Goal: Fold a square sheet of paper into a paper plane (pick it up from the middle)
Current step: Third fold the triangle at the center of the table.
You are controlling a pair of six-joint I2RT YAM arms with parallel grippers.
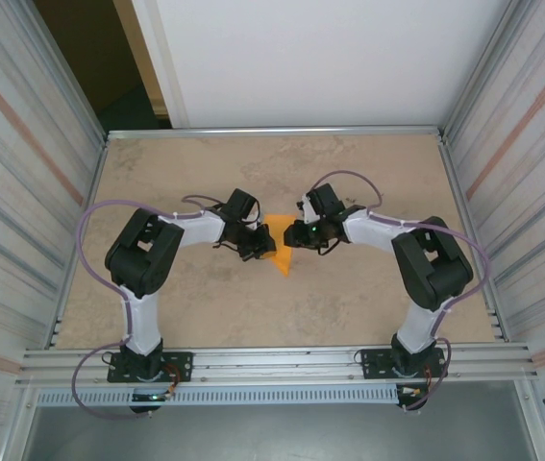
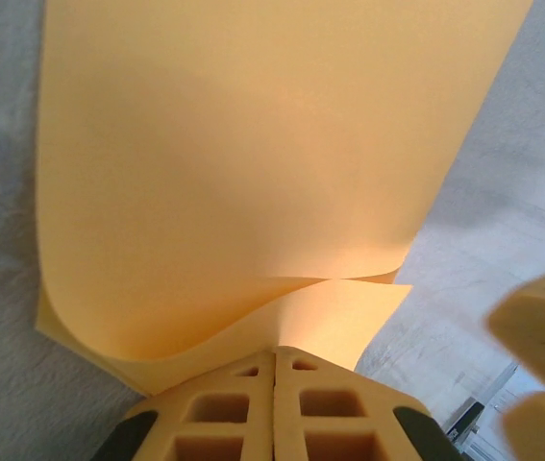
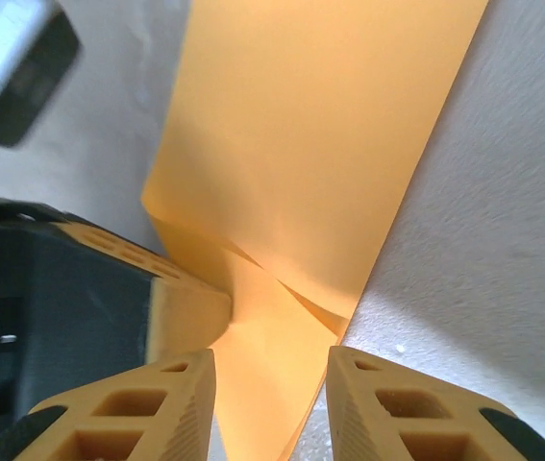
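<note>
The orange sheet of paper point(image 1: 280, 252) lies at the table's middle, folded into a pointed, dart-like shape with its tip toward the near edge. Both arms meet over it. My left gripper point(image 2: 274, 353) is shut, its pads pressed together on a curled fold of the paper point(image 2: 253, 144). In the overhead view that gripper point(image 1: 261, 252) sits at the paper's left edge. My right gripper point(image 3: 272, 360) is open and straddles the paper point(image 3: 320, 125) with a gap on each side. From above, it point(image 1: 291, 236) reaches in from the right. The left gripper's fingertip point(image 3: 187, 309) touches the fold.
The beige tabletop point(image 1: 195, 298) is framed by a metal rail point(image 1: 272, 360) at the near edge and ribbed walls on both sides. The two arm bases point(image 1: 142, 365) point(image 1: 407, 365) stand on that rail. Purple cables loop off each arm.
</note>
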